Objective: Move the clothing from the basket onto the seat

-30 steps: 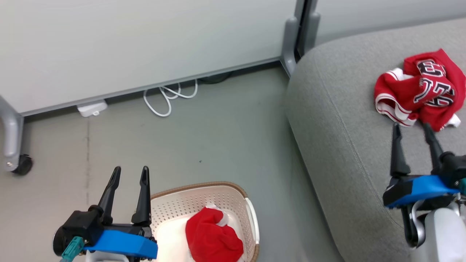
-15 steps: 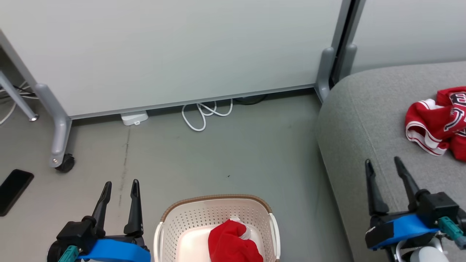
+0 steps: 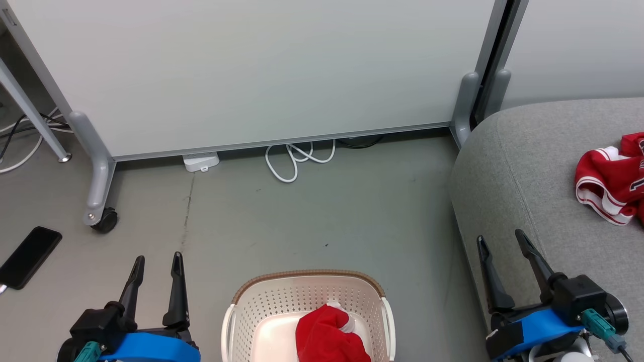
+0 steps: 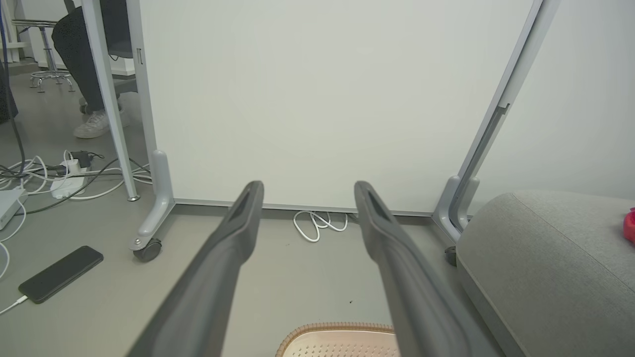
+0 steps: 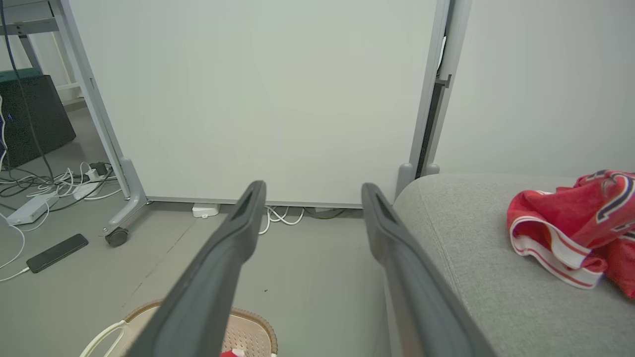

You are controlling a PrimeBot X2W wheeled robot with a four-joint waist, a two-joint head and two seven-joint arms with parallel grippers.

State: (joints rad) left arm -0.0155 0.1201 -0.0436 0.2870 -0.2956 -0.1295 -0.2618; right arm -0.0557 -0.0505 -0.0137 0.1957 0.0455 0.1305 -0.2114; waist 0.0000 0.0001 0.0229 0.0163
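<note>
The cream basket (image 3: 307, 281) with its brown rim stands on the floor at the bottom centre of the head view, a plain red garment (image 3: 329, 339) bunched inside it. A red jersey (image 3: 611, 183) with white-striped trim lies on the grey seat (image 3: 528, 171) at the right, also visible as the jersey (image 5: 575, 228) in the right wrist view. My left gripper (image 3: 156, 259) is open over the floor left of the basket. My right gripper (image 3: 500, 237) is open above the seat's left edge, apart from the jersey. Neither holds anything.
A white partition panel (image 3: 251, 70) on castered grey legs (image 3: 98, 191) stands behind the basket, with a coiled white cable (image 3: 297, 161) at its foot. A black phone (image 3: 30, 256) lies on the floor at the left. A person's legs (image 4: 84, 64) show beyond the panel.
The head camera has swung left, so the seat and jersey slid toward the right edge. My right gripper has drawn back from the jersey to the seat's left edge. Both grippers stayed open.
</note>
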